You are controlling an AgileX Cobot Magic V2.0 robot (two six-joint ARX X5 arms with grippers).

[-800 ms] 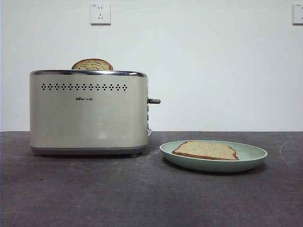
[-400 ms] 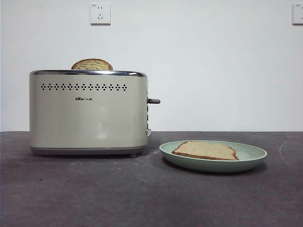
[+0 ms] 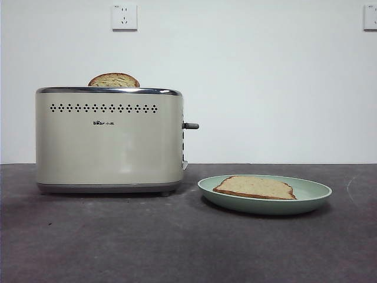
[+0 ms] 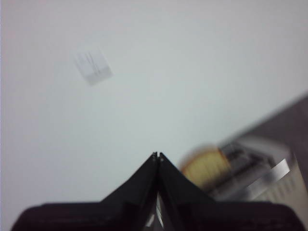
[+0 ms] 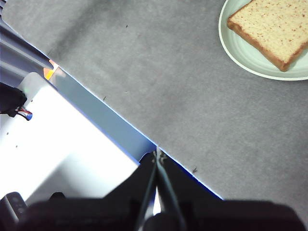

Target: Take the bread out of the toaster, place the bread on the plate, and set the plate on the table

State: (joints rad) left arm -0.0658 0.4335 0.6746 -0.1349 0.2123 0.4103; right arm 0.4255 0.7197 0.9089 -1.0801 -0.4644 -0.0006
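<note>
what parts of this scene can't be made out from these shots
- Speckled slice in the toaster: front view shows only its rounded top; the toaster body hides the rest.
- Left wrist view: toaster and slice are blurred.
- Toaster logo: too small to read, front view.
- Plate and bread: cut off by the right wrist picture's edge.
- Left claw and right claw: out of the front view.

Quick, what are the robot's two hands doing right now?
Left gripper: shut, holding nothing.
Right gripper: shut, holding nothing.
</note>
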